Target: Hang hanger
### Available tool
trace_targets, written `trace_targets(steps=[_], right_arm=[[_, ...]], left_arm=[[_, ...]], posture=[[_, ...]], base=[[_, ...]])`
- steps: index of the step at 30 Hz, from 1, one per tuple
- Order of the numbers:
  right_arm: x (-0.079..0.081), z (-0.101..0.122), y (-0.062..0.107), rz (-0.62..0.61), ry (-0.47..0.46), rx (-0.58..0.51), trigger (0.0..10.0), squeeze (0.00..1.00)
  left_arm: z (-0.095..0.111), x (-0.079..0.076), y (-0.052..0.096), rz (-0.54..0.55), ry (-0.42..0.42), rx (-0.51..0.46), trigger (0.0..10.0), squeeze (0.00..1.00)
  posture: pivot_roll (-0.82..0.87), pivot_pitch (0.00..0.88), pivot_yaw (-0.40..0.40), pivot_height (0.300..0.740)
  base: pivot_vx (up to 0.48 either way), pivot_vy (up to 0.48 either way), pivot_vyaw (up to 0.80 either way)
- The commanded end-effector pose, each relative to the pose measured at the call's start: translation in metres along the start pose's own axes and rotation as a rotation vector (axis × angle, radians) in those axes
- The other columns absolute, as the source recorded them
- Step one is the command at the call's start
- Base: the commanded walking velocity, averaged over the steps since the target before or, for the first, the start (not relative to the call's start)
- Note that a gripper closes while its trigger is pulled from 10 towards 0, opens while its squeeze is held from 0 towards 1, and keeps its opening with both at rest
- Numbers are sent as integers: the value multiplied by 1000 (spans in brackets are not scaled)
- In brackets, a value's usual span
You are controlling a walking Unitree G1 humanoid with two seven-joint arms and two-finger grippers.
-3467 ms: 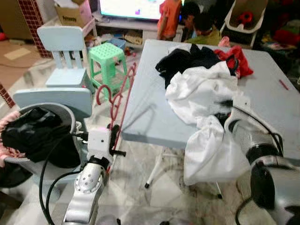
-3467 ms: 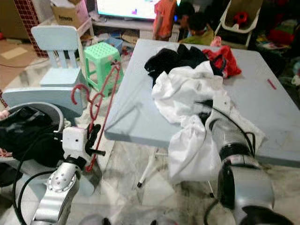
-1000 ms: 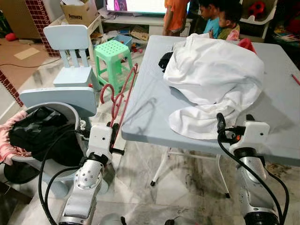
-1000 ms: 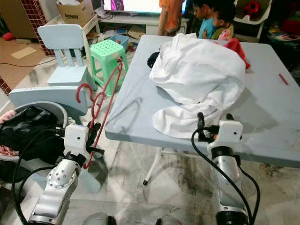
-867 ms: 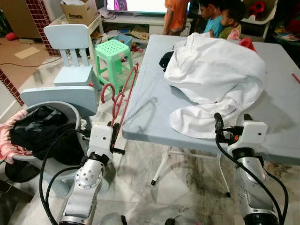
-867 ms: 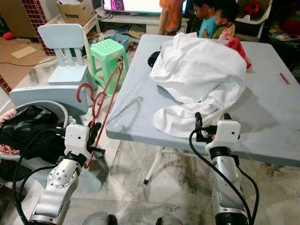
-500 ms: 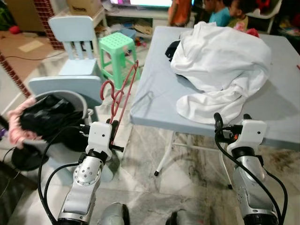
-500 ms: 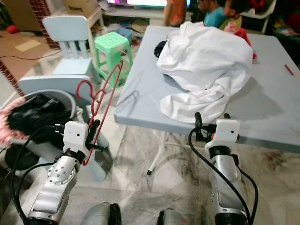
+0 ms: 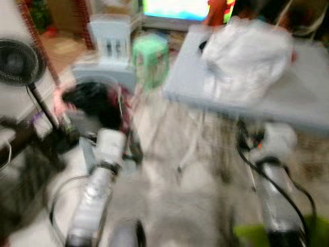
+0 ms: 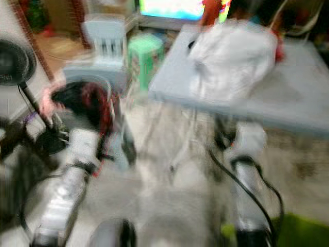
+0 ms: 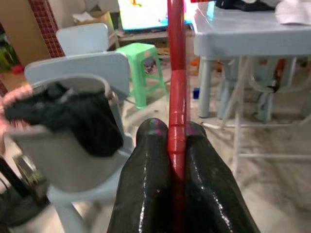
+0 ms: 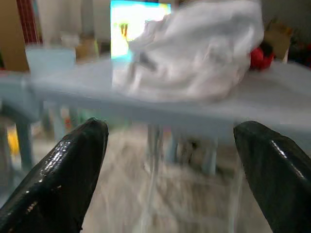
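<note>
risk is the red hanger (image 11: 177, 82), pinched between the closed left gripper (image 11: 177, 145) fingers, snagging nearby furniture while walking; right gripper (image 12: 170, 141) gapes wide, empty.

Grey table (image 11: 252, 34), green stool (image 11: 141, 51), pale blue chair (image 11: 85, 39), marble floor (image 11: 272, 194), lit screen (image 11: 141, 12).

Grey-blue folding table (image 9: 288, 105) bearing crumpled white cloth (image 9: 247, 54); green plastic stool (image 11: 143, 53); pale blue child's chair (image 11: 82, 39); round grey basket (image 11: 53, 160) holding dark garments (image 11: 73, 116), possibly clothes; black standing fan (image 9: 18, 62); lit screen (image 10: 169, 7).
</note>
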State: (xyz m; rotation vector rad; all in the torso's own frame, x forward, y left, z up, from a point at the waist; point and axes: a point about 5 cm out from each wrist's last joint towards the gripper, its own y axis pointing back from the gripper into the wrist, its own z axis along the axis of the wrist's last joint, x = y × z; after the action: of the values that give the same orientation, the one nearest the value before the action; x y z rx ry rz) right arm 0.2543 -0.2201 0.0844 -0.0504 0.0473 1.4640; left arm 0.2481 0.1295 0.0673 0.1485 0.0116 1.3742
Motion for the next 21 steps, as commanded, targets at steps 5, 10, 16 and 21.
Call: trace_targets(steps=[5,10,16,21], right_arm=[[3,11,-10,4,5,-32,10000,843],[1,11,-9,2,8,-23,10000,0],[1,10,-10,5,4,-14,10000,0],[2,9,-9,7,7,-8,10000,0]], left_arm=[[12,2,-7,-29,3,-38,10000,0],[12,1,-8,-40,10,-38,10000,0],[12,0,-7,-66,22,-37,10000,0],[12,0,-7,-77,27,-33,10000,0]], posture=[[1,0,2,740],[-1,0,2,740],[-2,0,2,740],[-3,0,5,740]], base=[[0,480,0],[0,480,0],[0,480,-774],[0,480,-800]])
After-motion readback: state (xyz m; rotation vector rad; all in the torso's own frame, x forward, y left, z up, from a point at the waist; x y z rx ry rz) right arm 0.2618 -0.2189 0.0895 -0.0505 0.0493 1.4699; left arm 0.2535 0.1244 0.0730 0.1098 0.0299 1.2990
